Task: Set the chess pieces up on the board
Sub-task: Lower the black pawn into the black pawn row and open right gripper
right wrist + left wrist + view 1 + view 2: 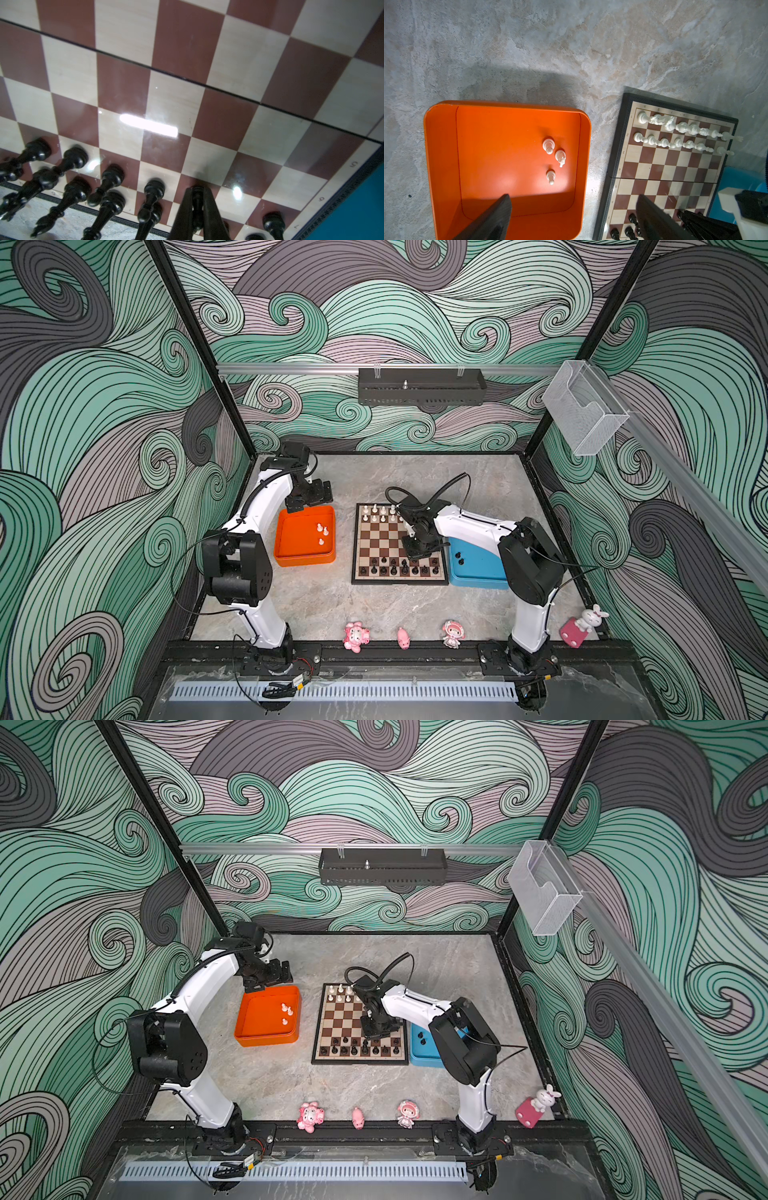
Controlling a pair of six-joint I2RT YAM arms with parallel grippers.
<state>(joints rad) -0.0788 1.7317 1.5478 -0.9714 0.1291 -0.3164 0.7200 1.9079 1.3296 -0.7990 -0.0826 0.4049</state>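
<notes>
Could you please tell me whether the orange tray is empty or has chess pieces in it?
Not empty: the orange tray holds three white chess pieces, grouped near one wall on its floor.

in both top views the right arm (469, 524) hides the board's (374, 541) far right corner and much of the blue tray (478, 570), and the chess pieces (382, 511) are too small to tell by kind. in the right wrist view several black pieces (110, 177) are blurred and cut off.

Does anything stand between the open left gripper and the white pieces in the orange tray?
Nothing visible does. The left gripper hangs open by the orange tray; only bare tray floor surrounds the three white pieces.
</notes>
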